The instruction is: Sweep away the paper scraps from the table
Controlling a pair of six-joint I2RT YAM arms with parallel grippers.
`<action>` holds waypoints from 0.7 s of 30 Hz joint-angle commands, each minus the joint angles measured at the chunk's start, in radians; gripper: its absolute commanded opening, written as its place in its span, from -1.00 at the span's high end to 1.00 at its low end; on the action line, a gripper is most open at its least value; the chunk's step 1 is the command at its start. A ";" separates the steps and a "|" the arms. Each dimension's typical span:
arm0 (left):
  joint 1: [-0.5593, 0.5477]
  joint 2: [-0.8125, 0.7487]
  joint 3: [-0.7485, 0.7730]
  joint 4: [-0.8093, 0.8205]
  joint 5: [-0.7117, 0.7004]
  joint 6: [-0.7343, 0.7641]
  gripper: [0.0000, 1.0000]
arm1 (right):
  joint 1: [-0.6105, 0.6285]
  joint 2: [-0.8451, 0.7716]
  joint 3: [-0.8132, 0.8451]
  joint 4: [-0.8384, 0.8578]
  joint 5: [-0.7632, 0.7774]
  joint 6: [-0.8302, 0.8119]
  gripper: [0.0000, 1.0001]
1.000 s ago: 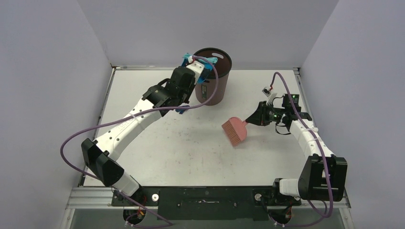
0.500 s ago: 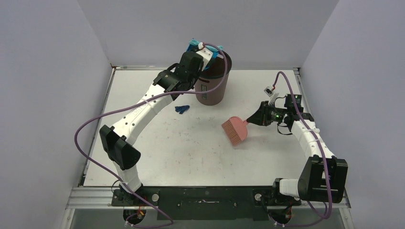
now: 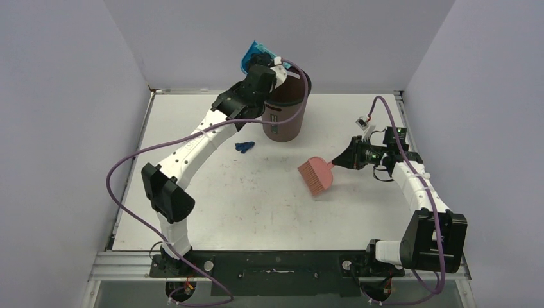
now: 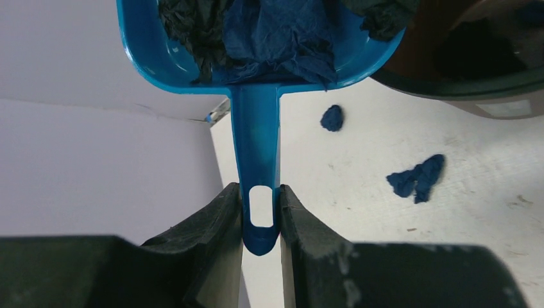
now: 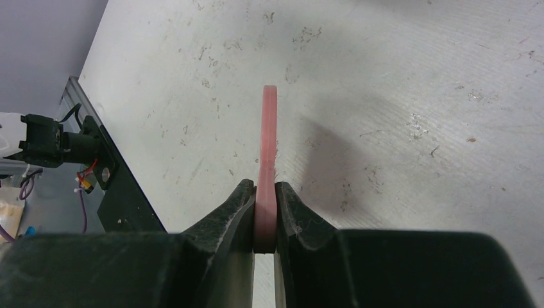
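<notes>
My left gripper (image 4: 260, 215) is shut on the handle of the blue dustpan (image 4: 256, 64), held high beside the rim of the brown bin (image 3: 285, 106); the dustpan (image 3: 253, 54) tilts up at the back left of the bin. Dark and blue paper scraps (image 4: 256, 32) lie in its pan. Two blue paper scraps lie on the table: a wad (image 4: 332, 118) and a strip (image 4: 417, 178), the strip also in the top view (image 3: 244, 147). My right gripper (image 5: 265, 218) is shut on the pink hand brush (image 5: 267, 147), whose bristle head (image 3: 315, 176) hangs above mid-table (image 3: 256, 205).
The brown bin stands at the back middle of the table, with dark scraps inside (image 4: 471, 58). Grey walls close the left, back and right sides. The black base rail (image 3: 276, 263) runs along the near edge.
My left arm has raised the dustpan a little higher by the bin's rim and tilted it. A blue scrap is uncovered on the table. The right arm and brush stayed still.
</notes>
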 commanded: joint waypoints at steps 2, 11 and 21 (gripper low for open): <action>-0.007 0.040 0.044 0.177 -0.176 0.257 1.00 | -0.009 0.004 0.011 0.015 -0.050 -0.030 0.89; -0.040 0.092 -0.063 0.494 -0.290 0.733 1.00 | -0.010 0.024 0.017 0.011 -0.059 -0.033 0.89; -0.068 0.068 -0.206 0.867 -0.353 1.032 1.00 | -0.015 0.016 0.013 0.007 -0.062 -0.037 0.89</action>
